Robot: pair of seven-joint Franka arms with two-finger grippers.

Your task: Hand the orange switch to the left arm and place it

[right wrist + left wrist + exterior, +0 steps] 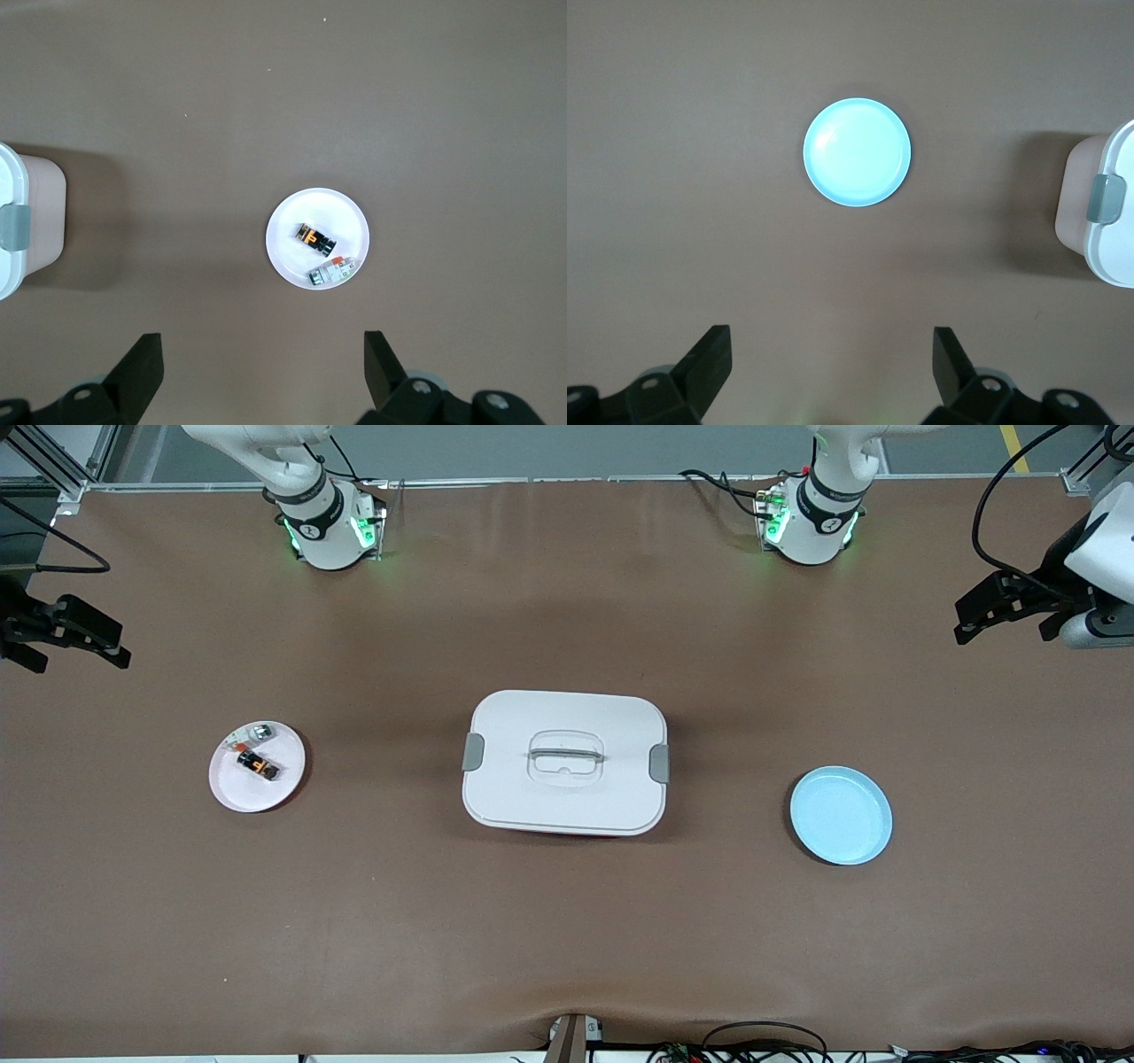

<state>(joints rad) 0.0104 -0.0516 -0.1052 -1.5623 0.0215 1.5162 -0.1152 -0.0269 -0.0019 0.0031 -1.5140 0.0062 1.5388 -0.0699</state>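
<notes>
The orange switch [257, 764], a tiny black piece with orange marks, lies on a round pink plate [232, 790] toward the right arm's end of the table. It also shows in the right wrist view [316, 238]. The white box [565, 762] stands in the middle of the table, lid shut. My right gripper [120, 646] hangs open and empty, high over the right arm's end of the table; its jaws [264, 354] are wide apart. My left gripper [961, 624] hangs open and empty over the left arm's end [833, 354].
A small silver-and-white piece [252, 734] lies on the pink plate beside the switch. An empty blue plate [841, 815] sits toward the left arm's end, also in the left wrist view [858, 152]. The box's edge shows in both wrist views.
</notes>
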